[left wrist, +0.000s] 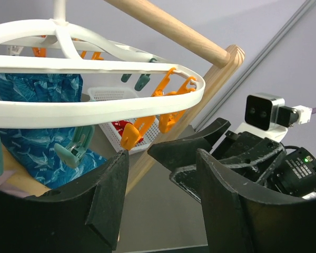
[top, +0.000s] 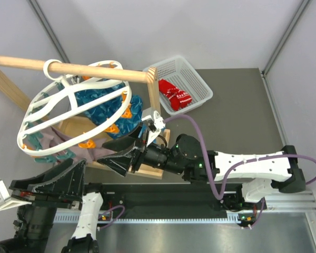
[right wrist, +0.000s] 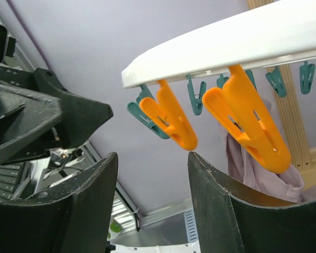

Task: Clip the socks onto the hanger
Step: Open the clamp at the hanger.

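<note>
The small bright red socks lie in the white mesh basket, their long axis slanting rightward; they sit behind and right of your right gripper, the nearer arm; it and your left gripper are about half open, empty, beneath the white plastic oval hanger.

Top view: socks in the far basket overlap, so their count cannot be told. Left wrist view: hanger is cut off at the left edge. Its rim and orange clips hide most of the basket.
</note>
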